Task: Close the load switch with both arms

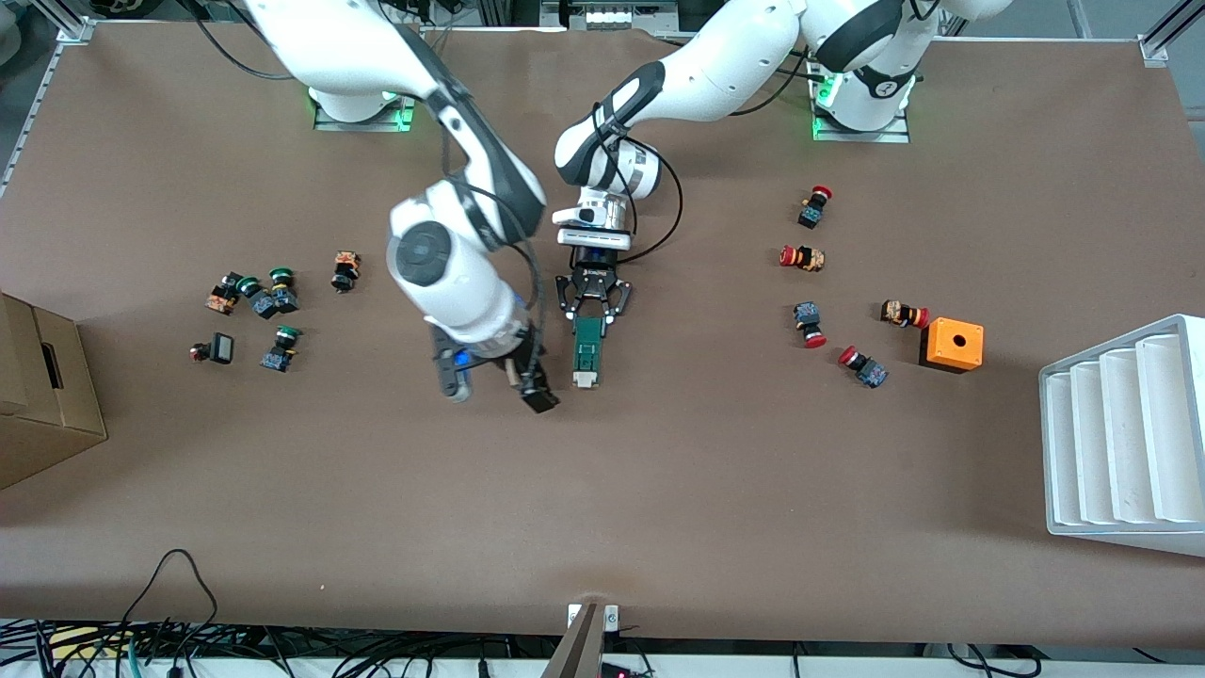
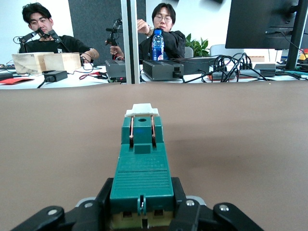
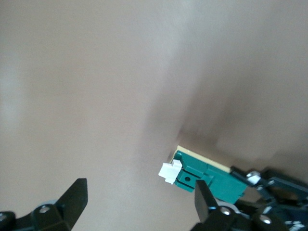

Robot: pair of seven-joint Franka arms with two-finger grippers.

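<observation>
Two arms on this one: left gripper (image 1: 590,318) jaws clamp the load switch (image 1: 587,352) mid-bench, right gripper (image 1: 499,381) hangs wide open and empty beside it. I'd push the white tab (image 1: 586,380) squarely, keeping that clamp firm.

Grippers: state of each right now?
Left gripper: shut on the load switch, clamping its end away from the white tab.
Right gripper: open, holding nothing, beside the switch.

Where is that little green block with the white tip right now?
The load switch lies near the middle of the table, its end farther from the front camera clamped in the left gripper. The open right gripper is just beside it, toward the right arm's end.
</observation>
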